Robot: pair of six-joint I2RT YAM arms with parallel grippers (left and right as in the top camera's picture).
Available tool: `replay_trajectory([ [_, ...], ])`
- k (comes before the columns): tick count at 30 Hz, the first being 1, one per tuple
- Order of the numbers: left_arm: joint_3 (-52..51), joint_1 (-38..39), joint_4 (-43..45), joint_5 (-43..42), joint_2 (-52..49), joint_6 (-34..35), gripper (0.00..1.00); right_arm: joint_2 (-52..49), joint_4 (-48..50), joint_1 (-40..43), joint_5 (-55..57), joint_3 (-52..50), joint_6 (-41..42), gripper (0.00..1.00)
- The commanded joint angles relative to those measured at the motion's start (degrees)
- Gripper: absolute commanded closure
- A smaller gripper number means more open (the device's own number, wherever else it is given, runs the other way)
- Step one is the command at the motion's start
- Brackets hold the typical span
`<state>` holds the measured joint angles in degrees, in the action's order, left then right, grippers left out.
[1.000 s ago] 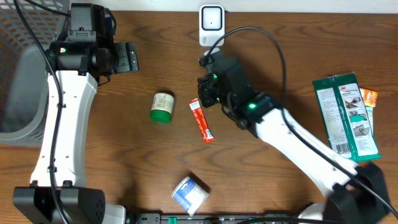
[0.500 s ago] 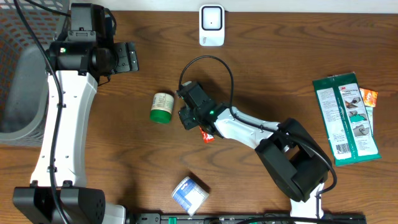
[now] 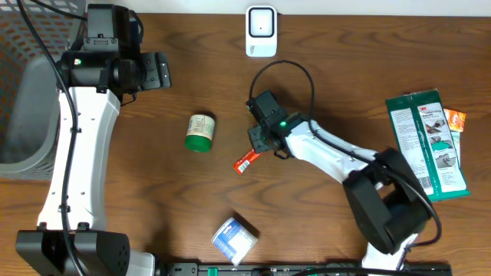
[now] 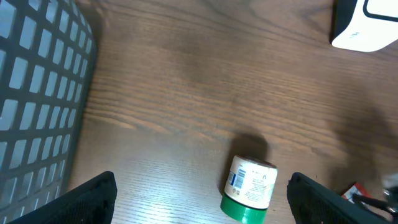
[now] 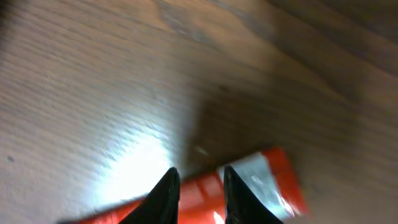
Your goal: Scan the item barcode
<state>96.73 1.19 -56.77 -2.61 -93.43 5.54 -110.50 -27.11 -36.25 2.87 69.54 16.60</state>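
Note:
A thin red packet [image 3: 246, 161] lies slanted near the table's middle, and its upper right end sits under the narrow jaws of my right gripper [image 3: 260, 142]. The right wrist view shows the red and silver packet [image 5: 261, 177] beneath my right gripper's [image 5: 200, 186] fingertips, on the wood. The white scanner [image 3: 261, 31] stands at the back edge, and the left wrist view catches its corner [image 4: 368, 28]. My left gripper [image 3: 158, 70] hangs open and empty at the back left. In its own view the left gripper [image 4: 200, 202] is above a green-lidded bottle [image 4: 250, 190].
The green-lidded bottle [image 3: 200, 132] lies left of the packet. A grey mesh basket [image 3: 21, 92] stands at the left edge. A blue and white box [image 3: 234, 239] sits near the front. A green package [image 3: 426, 142] and an orange packet [image 3: 456, 120] lie at the right.
My right gripper swung left, then back right. The red packet turned from nearly upright to slanted, with its visible end now pointing to the lower left. The left arm stayed still.

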Motion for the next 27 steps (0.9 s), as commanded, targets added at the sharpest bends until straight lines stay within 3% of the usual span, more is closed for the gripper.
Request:
replay_trajectory([
  [1, -0.09, -0.15, -0.17, 0.70, -0.68, -0.35, 0.12, 3.39, -2.58, 0.44, 0.61, -0.11, 0.28, 0.74],
  [10, -0.09, -0.15, -0.17, 0.70, -0.68, -0.35, 0.12, 8.59, 2.01, 0.85, -4.87, 0.48, -8.59, 0.59],
  [14, -0.09, -0.15, -0.17, 0.70, -0.68, -0.35, 0.12, 7.96, 7.80, 1.36, -4.83, 0.46, -8.48, 0.69],
  [18, -0.09, -0.15, -0.17, 0.70, -0.68, -0.35, 0.12, 4.31, 10.99, 1.33, -4.68, 0.46, -5.46, 0.72],
  [27, -0.09, -0.15, -0.17, 0.70, -0.68, -0.35, 0.12, -3.74, 8.46, 1.33, -4.87, 0.46, -3.34, 0.92],
])
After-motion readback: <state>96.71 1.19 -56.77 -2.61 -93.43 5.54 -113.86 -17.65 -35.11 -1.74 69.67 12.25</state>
